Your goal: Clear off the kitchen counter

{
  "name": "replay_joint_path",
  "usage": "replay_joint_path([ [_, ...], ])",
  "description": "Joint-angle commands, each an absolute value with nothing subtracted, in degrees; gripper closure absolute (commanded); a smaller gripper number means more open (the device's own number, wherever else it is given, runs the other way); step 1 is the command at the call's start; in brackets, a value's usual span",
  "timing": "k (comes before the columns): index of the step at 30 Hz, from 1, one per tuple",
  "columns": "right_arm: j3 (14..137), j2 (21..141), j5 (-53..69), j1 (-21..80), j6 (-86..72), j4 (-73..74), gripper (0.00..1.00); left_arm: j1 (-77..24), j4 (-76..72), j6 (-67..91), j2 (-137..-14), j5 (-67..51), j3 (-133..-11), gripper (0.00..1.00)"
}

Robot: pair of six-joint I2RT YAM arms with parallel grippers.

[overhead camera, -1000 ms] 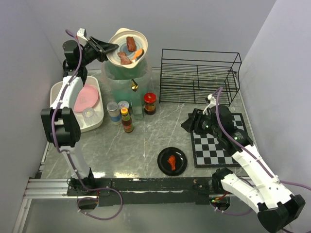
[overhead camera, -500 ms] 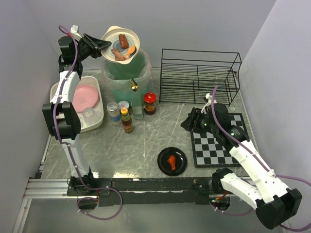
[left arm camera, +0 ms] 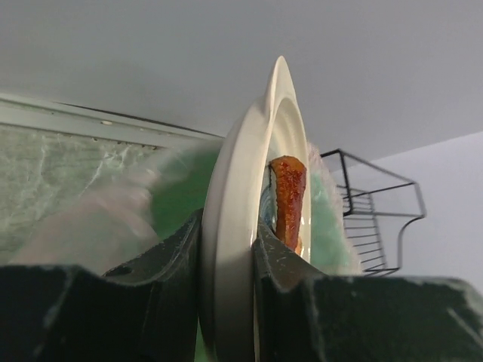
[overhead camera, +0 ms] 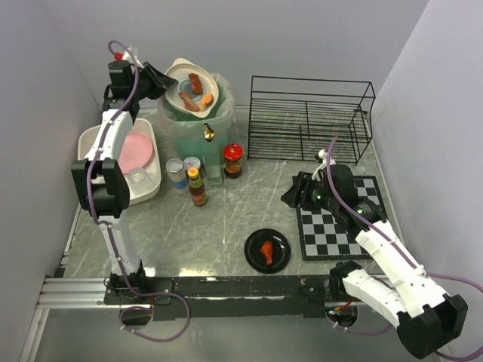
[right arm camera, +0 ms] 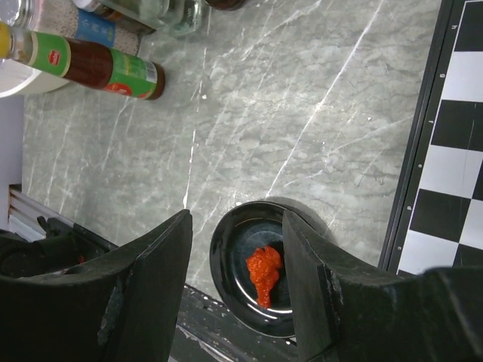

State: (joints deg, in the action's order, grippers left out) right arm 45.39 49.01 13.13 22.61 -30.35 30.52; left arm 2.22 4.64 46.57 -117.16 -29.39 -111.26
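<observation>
My left gripper (overhead camera: 160, 81) is shut on the rim of a cream plate (overhead camera: 192, 89) and holds it tilted over the green-lined bin (overhead camera: 198, 121) at the back of the kitchen counter (overhead camera: 226, 211). Food pieces (overhead camera: 195, 92) still lie on the plate. In the left wrist view the plate (left arm camera: 241, 226) stands edge-on between the fingers, with a brown food strip (left arm camera: 287, 200) on it. My right gripper (overhead camera: 293, 194) is open and empty above the counter, left of the checkered mat. A black plate (overhead camera: 267, 250) with a red food piece (right arm camera: 264, 273) sits near the front edge.
A white tub (overhead camera: 143, 188) holds a pink plate (overhead camera: 133, 153) and a glass at the left. Several bottles, cans and a red-lidded jar (overhead camera: 233, 160) stand in front of the bin. A black wire rack (overhead camera: 309, 117) is at the back right. The checkered mat (overhead camera: 339, 222) lies at the right.
My left gripper has lowered the cream plate toward the bin and tilted it more steeply; the food has stayed in about the same place on it. The right arm has barely moved.
</observation>
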Motion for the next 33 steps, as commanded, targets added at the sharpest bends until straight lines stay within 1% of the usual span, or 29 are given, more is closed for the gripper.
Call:
replay_joint_path([
  [1, 44.74, 47.72, 13.88, 22.15, -29.71, 28.74, 0.42, -3.07, 2.46, 36.49, -108.29, -23.66, -116.11, 0.99],
  [7, 44.04, 47.90, 14.50, 22.15, -29.36, 28.21, 0.41, -8.43, 4.13, 25.86, -104.77, -16.10, -115.49, 0.99],
  [15, 42.63, 47.46, 15.73, 22.15, -29.36, 27.60, 0.42, -12.91, 3.69, 17.41, -99.67, -7.48, -111.53, 0.99],
  [21, 42.10, 47.20, 16.52, 22.15, -29.44, 27.51, 0.41, -15.11, 5.27, 9.86, -100.46, -0.18, -114.17, 0.99],
  [25, 41.57, 47.20, 16.87, 22.15, -29.53, 27.33, 0.42, -18.27, 4.75, 3.44, -101.86, 7.01, -115.05, 0.99],
  [28, 41.48, 47.55, 17.40, 22.15, -29.62, 27.16, 0.41, -20.12, 2.91, 0.71, -101.95, 10.97, -114.17, 0.99],
  [33, 41.13, 48.16, 18.19, 22.15, -29.62, 26.63, 0.42, -24.86, -2.54, -11.32, -101.69, 19.41, -111.97, 0.99],
])
